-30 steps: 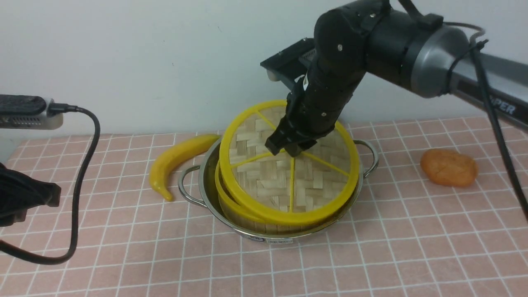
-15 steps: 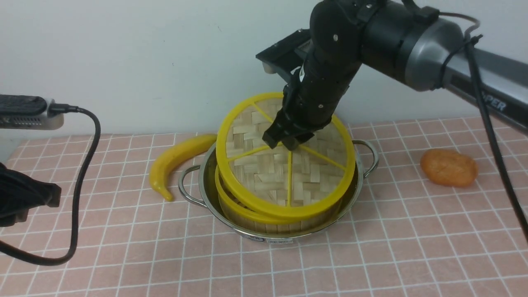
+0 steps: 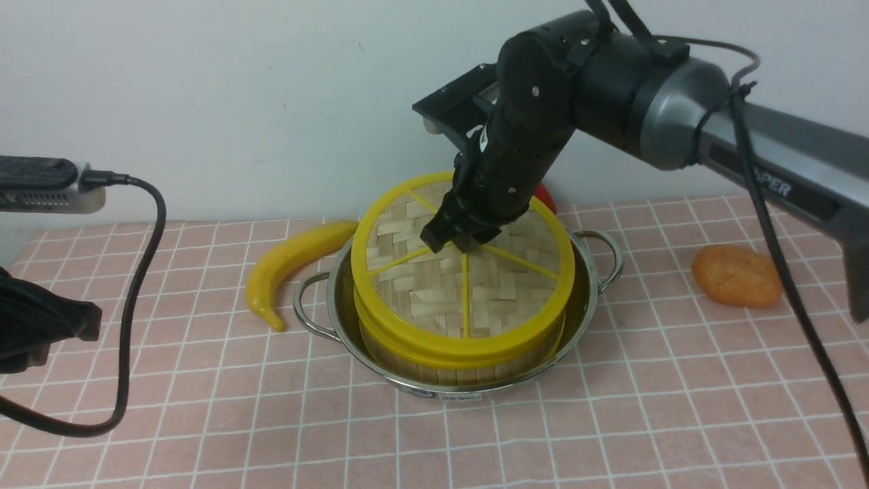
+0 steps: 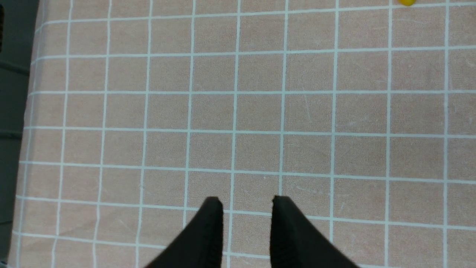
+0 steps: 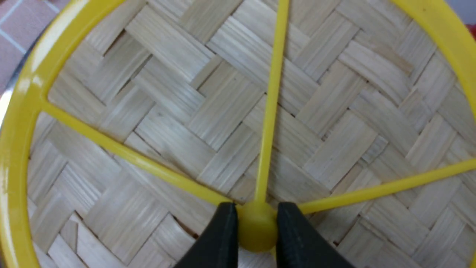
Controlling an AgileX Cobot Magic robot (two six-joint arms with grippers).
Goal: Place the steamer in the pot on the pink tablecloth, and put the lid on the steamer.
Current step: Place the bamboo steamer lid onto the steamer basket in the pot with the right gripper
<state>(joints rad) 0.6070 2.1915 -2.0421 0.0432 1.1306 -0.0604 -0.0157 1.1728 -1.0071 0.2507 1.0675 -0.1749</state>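
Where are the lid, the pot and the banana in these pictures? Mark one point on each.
lid (image 3: 421, 285): front view, on a woven bamboo panel between spokes.
pot (image 3: 584, 292): front view, on the shiny inner wall beside the steamer.
banana (image 3: 292, 261): front view, on the middle of its body.

Pink tablecloth with a thin white grid, small squares all over. Shiny silver pot, tiny white label on the side. Pale tan slats on the steamer, yellow rim. Beige herringbone-ish weave on the lid, bright yellow rim, spokes and knob. Yellow banana, orange lump, sliver of something red behind. Black for right gripper and left gripper, black-and-grey right arm. Plain white wall.
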